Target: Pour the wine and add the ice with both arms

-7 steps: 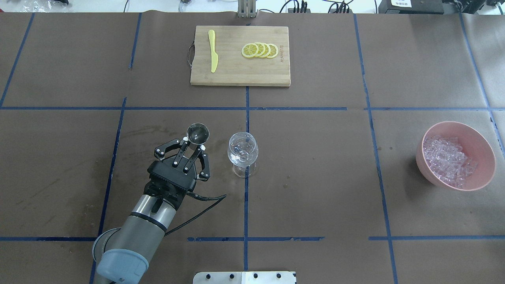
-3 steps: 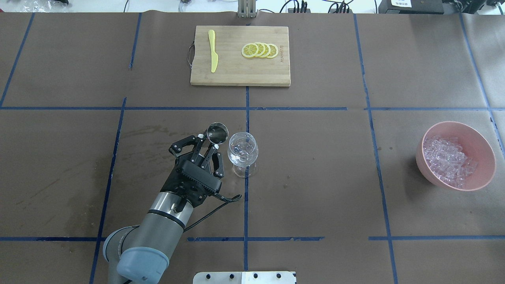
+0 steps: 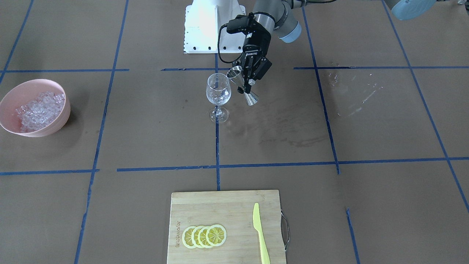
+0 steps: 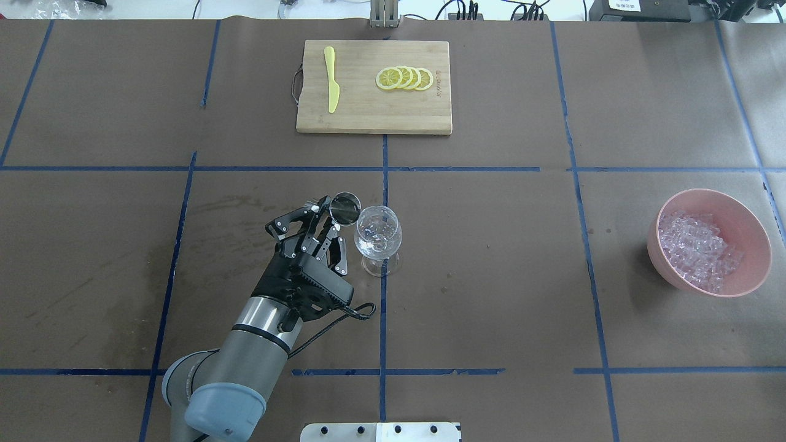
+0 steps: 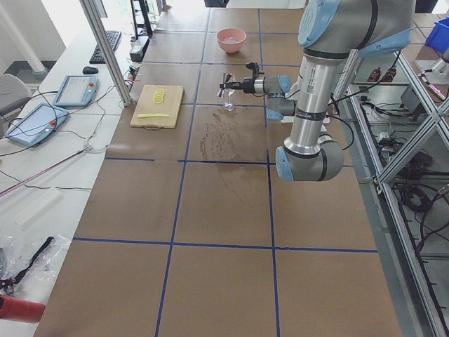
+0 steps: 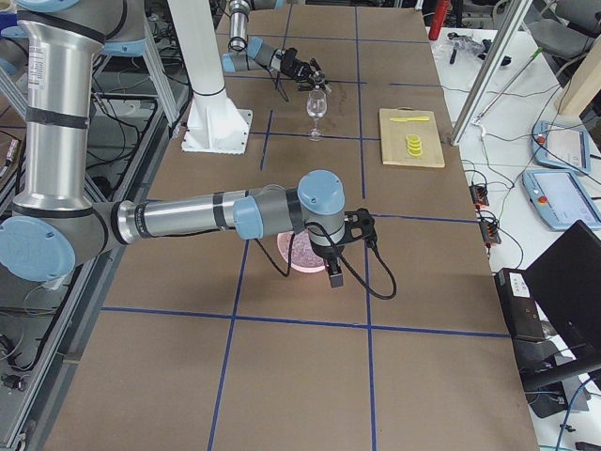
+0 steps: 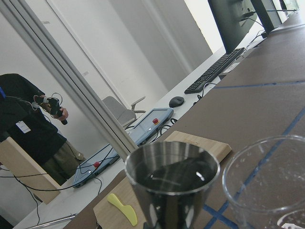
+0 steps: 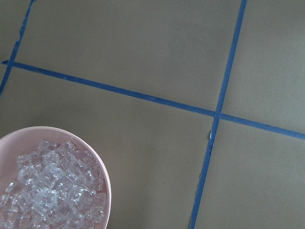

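My left gripper [image 4: 325,218] is shut on a steel jigger [image 4: 345,208] at its waist and holds it tilted, its upper cup right beside the rim of the clear stemmed wine glass [image 4: 377,232]. In the left wrist view the jigger [image 7: 171,191] holds clear wine [image 7: 174,172] next to the glass rim [image 7: 238,164]. The front view shows the gripper [image 3: 246,82], jigger [image 3: 251,98] and glass [image 3: 218,91]. The ice [image 4: 697,248] lies heaped in a pink bowl [image 4: 752,245] at the far right. My right gripper [image 6: 333,272] hangs over that bowl; it is open.
A wooden cutting board [image 4: 374,116] at the far side carries a yellow knife [image 4: 331,80] and several lemon slices [image 4: 405,78]. The white base block [image 3: 212,25] stands at the robot's edge. Wet stains [image 4: 233,205] mark the paper left of the glass.
My left gripper has moved right, toward the glass, with the jigger, and tilted it so its cup now sits beside the glass rim. Glass and bowl have not moved.
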Tool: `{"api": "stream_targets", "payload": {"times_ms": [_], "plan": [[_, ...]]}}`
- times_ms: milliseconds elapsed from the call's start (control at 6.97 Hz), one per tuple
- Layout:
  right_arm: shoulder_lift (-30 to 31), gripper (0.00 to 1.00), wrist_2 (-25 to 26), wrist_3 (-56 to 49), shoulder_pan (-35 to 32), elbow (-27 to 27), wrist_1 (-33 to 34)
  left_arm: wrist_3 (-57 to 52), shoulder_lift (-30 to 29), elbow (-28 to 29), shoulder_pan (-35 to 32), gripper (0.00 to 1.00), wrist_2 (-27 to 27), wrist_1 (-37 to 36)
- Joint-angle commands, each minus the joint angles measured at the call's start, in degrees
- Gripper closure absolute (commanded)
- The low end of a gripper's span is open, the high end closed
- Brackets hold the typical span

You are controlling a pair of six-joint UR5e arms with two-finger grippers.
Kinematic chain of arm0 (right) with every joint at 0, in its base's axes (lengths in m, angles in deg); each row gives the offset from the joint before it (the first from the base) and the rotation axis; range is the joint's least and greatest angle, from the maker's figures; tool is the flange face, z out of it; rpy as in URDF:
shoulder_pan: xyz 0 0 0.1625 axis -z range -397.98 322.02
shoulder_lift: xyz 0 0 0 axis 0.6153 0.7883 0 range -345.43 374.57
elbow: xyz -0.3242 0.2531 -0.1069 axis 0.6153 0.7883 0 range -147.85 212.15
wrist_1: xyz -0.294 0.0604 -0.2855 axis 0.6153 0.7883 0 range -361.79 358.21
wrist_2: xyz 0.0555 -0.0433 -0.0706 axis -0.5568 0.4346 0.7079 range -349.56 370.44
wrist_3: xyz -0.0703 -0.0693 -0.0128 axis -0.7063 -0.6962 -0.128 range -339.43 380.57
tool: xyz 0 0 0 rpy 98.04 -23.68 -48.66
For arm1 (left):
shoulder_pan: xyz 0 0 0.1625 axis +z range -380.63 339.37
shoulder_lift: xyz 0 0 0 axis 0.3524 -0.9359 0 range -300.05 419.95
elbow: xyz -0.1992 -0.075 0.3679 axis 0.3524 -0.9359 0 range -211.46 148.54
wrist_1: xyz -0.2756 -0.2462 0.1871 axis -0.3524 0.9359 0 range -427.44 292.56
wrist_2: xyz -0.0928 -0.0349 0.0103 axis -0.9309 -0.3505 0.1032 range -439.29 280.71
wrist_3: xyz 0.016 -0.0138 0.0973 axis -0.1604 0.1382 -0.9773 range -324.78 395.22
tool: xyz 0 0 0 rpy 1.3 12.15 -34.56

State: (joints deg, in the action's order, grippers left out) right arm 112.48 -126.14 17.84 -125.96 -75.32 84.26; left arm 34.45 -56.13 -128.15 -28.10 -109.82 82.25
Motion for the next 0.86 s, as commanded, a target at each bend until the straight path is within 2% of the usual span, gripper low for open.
{"api": "stream_targets", "payload": {"times_ms": [0,430,717], "plan": [[0.0,0.0,-0.1,0.0,0.0,0.4,0.0,-10.0,-2.1,0.2,0.2,1.0,3.0,-0.1],[0.0,0.0,0.0,0.0,0.0,0.9,0.0,-23.2,-2.6,0.3,0.2,1.0,5.9,0.0],[0.0,0.0,-0.1,0.0,0.0,0.9,0.0,-28.2,-2.5,0.3,0.2,1.0,6.4,0.1]]}}
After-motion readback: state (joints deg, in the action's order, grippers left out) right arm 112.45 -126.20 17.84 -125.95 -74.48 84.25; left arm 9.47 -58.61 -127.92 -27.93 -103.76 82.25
